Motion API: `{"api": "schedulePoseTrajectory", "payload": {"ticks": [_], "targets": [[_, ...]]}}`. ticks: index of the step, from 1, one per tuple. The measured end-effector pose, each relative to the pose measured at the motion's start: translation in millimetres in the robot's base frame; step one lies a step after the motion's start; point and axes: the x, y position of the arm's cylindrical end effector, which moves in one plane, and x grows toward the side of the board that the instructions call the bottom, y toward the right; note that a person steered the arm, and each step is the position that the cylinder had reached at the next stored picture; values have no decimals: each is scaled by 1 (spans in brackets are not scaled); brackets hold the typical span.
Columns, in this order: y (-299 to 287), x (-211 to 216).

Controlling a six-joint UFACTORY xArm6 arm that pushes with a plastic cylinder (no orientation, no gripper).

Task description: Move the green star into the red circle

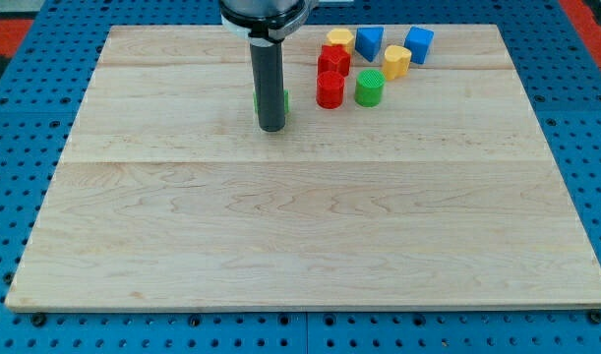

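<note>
My tip [271,127] rests on the wooden board [300,226] near the view's top, left of the block cluster. A green block [283,100], its shape hidden, sits right behind the rod, only thin slivers showing on both sides. The red circle block [330,90] stands to the right of the tip, apart from it. A second red block [333,60] sits just above the red circle.
A green round block [370,88] stands right of the red circle. Two yellow blocks [340,39] [396,61] and two blue blocks [369,42] [419,44] lie along the board's top edge. A blue pegboard [15,118] surrounds the board.
</note>
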Motion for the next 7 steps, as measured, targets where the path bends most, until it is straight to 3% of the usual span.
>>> {"api": "schedulePoseTrajectory", "payload": {"ticks": [1, 2, 4, 5, 6, 7], "targets": [[-25, 11], [-81, -45], [-4, -59], [-39, -52], [-47, -8], [31, -9]]}}
